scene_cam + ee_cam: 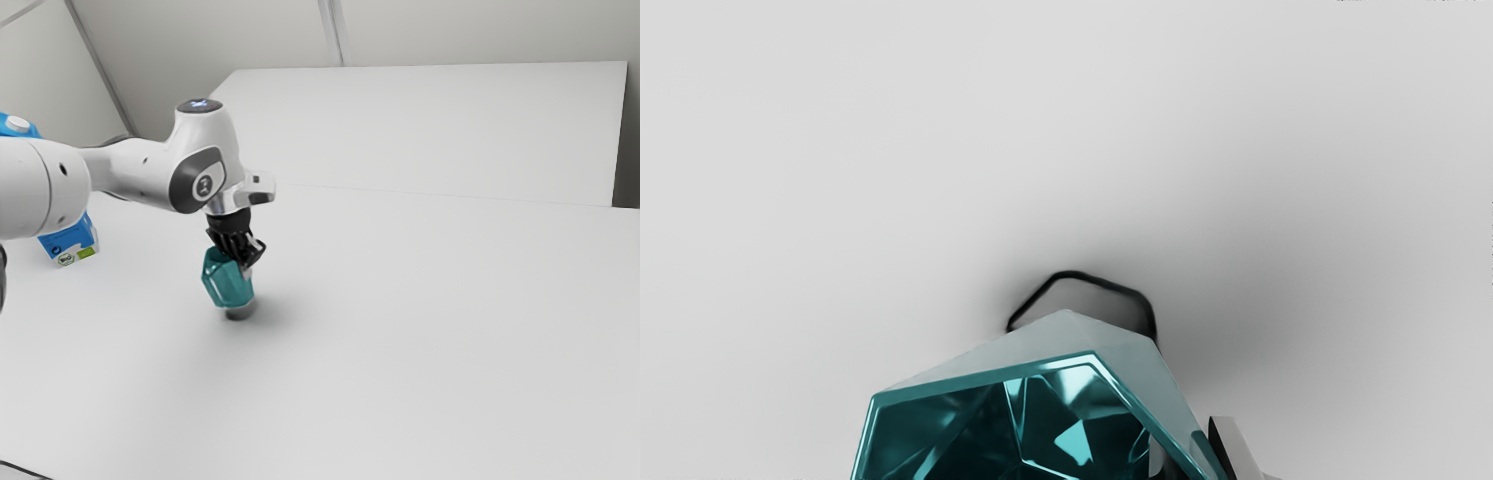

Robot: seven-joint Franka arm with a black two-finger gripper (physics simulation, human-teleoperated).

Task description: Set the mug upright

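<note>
My gripper (243,264) is at the top of the teal faceted mug (229,283), which leans slightly, mouth up. In the wrist view the mug (1066,333) has its open mouth facing the camera. One wall of its rim is pinched by the gripper (1190,455), with one finger inside the mouth and the other against the outside. A dark outline lies at the mug's foot; whether the base touches the table cannot be made out.
A blue carton (68,243) stands on the white table (420,340) at the exterior view's left, partly behind the arm. Pale walls rise behind the table.
</note>
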